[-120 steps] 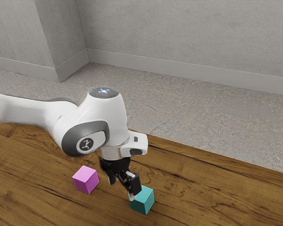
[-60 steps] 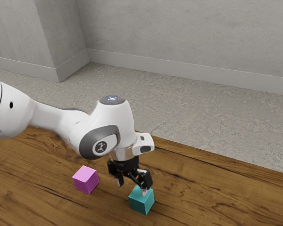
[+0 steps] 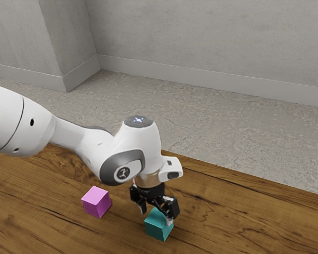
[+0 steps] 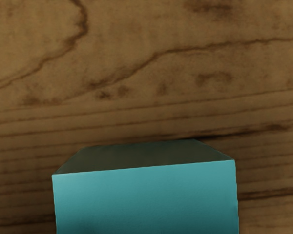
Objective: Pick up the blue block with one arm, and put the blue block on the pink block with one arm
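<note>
The gripper is low over the worktop with its jaws spread wide, one on either side of the blue block's top. In the wrist view the blue block sits directly under the hand, resting on the wood. The pink block stands apart, off toward the exterior view's left of the gripper.

Exterior camera looks down across the table — wrist camera, close above, shares the blue block.
</note>
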